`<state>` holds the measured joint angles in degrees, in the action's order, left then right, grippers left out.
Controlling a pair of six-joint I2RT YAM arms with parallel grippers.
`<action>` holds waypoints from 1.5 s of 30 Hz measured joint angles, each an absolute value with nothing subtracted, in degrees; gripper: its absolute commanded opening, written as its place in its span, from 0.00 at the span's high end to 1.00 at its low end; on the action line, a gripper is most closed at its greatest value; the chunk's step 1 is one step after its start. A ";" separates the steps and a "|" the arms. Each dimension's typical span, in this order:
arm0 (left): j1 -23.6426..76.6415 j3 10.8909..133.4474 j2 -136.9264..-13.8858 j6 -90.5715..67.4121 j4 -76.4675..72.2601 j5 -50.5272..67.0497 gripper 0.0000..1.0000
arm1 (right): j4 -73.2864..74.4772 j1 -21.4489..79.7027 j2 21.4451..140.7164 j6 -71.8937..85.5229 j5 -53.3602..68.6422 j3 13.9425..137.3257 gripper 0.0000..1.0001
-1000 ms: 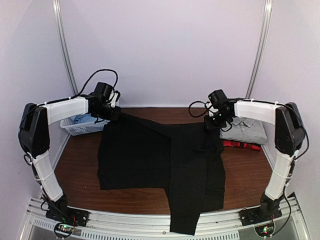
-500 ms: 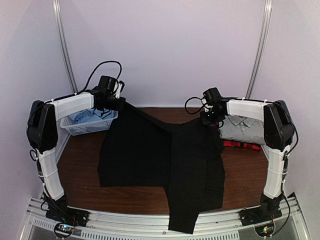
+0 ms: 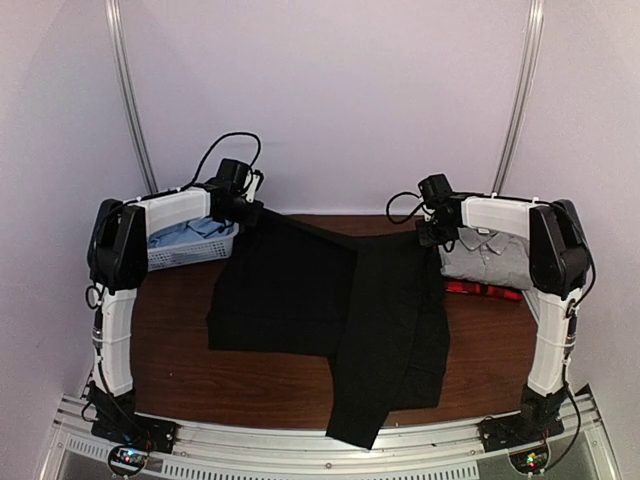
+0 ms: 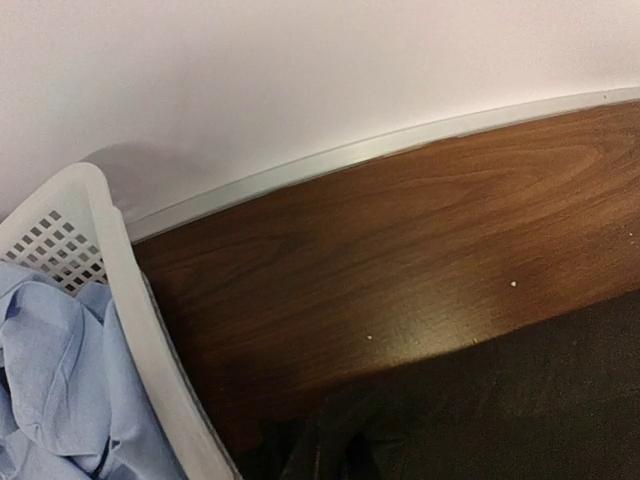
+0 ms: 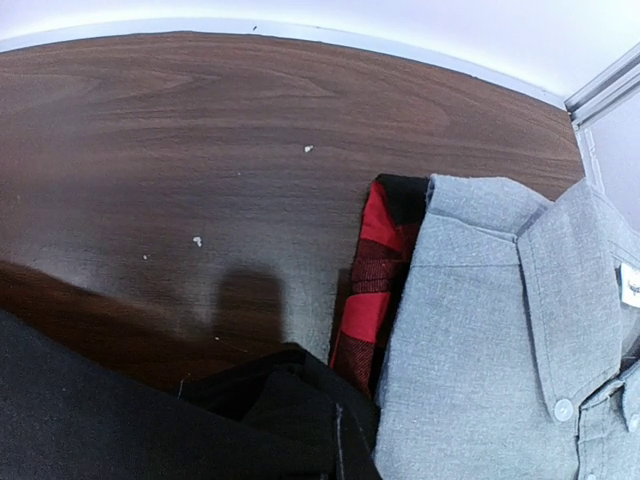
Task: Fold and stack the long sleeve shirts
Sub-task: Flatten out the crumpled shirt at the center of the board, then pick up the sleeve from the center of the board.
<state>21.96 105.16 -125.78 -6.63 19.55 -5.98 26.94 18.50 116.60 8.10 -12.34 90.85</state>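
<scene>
The black shirt [image 3: 330,300] lies spread over the middle of the table, one part hanging past the front edge. My left gripper [image 3: 248,212] is shut on its far left corner, low at the back by the basket. My right gripper [image 3: 436,233] is shut on its far right corner. In the left wrist view the black cloth [image 4: 520,400] fills the bottom and hides my fingers. In the right wrist view it [image 5: 280,410] bunches up beside the folded grey shirt [image 5: 490,330], which lies on the red plaid shirt [image 5: 375,290]. A light blue shirt [image 4: 50,380] is in the basket.
The white mesh basket [image 3: 190,252] stands at the back left, its rim [image 4: 120,270] close to my left gripper. The grey shirt [image 3: 490,258] and the red plaid one [image 3: 485,291] are stacked at the back right. The back wall is just behind both grippers.
Both grippers moved toward the back wall, the left one also to the right, dragging the black shirt's far edge back. Less of the shirt hangs over the front edge.
</scene>
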 measured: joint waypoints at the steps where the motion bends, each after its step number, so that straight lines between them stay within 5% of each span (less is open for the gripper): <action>1: 21.96 106.26 -126.80 -6.55 19.73 -5.98 0.93 | 27.00 18.46 116.60 8.10 -12.58 90.85 1.00; 6: 21.96 112.62 -131.90 -6.50 19.90 -7.18 0.81 | 26.33 18.37 116.71 8.08 -13.06 90.85 0.90; 10: 21.96 117.14 -134.65 -6.52 19.86 -10.22 0.55 | 25.69 18.11 118.30 7.90 -13.17 93.03 0.70; 18: 21.78 122.15 -136.31 -7.44 19.27 -17.28 0.08 | 26.26 17.89 119.57 9.37 -15.75 95.64 0.48; 24: 21.67 118.67 -132.16 -8.47 19.33 -14.68 0.04 | 26.74 18.33 111.11 11.00 -16.71 87.99 0.34; 29: 21.69 102.72 -118.04 -11.35 15.35 -8.05 0.04 | 24.53 21.39 94.78 12.80 -12.75 72.99 0.27; 37: 23.29 73.58 -95.83 -17.47 1.63 4.08 0.04 | 19.68 33.36 83.44 19.57 -3.07 54.43 0.29; 45: 36.18 57.54 -90.63 -19.35 -6.92 6.17 0.05 | 11.27 35.05 78.06 29.82 6.31 37.50 0.33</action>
<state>36.18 57.54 -90.63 -19.35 -6.92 6.17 11.27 35.05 78.06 29.82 6.31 37.50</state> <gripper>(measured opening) 0.960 0.691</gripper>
